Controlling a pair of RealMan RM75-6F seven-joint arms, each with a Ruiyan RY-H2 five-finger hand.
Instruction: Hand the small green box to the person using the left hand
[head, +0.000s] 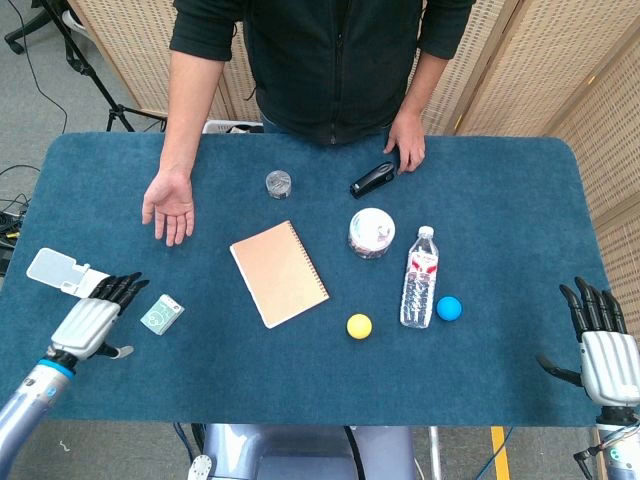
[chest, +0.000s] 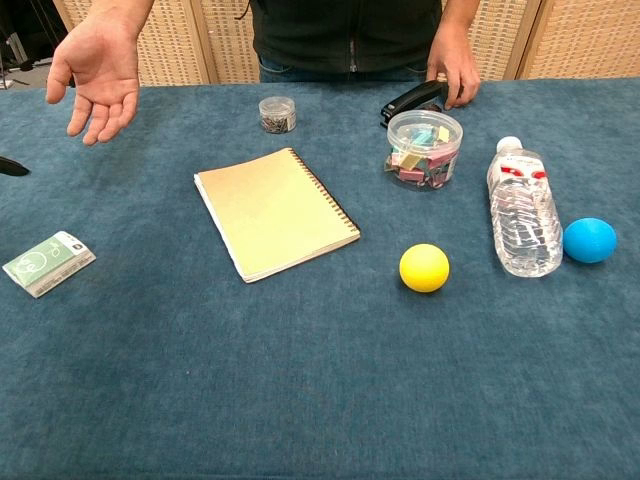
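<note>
Lying flat on the blue table (head: 500, 190), the small green box (head: 161, 314) is seen near the table's left front area, label side up, and it is shown again at the left edge of the chest view (chest: 48, 263). The left hand (head: 92, 318) is held just beside the box on its outer side, fingers extended and slightly apart, with nothing gripped; the dark fingertips (head: 125, 286) are pointed mostly to the right, across the table, and whether the box is touched by them cannot be told. In the chest view only a dark fingertip (chest: 12, 166) of this hand is caught at the left border. A white folded object (head: 58, 270) is partly covered behind the left hand.

The right hand (head: 598, 345) is kept at the table's right front corner, fingers straight and spread, with nothing in it, well apart from every object.

The person's open hand (head: 170, 204) is held palm up over the table, beyond the box. The person's other hand (head: 407, 147) is rested beside a black stapler (head: 373, 179) at the far edge.

A tan spiral notebook (head: 279, 273) is laid near the middle. A small clear jar (head: 278, 183) is set beyond it. A clear tub of coloured clips (head: 371, 232) is placed to the right of the notebook, with a water bottle (head: 420, 277) lying on its side further right. A yellow ball (head: 359, 326) is found in front of the tub, and a blue ball (head: 449, 308) is set just beside the bottle
</note>
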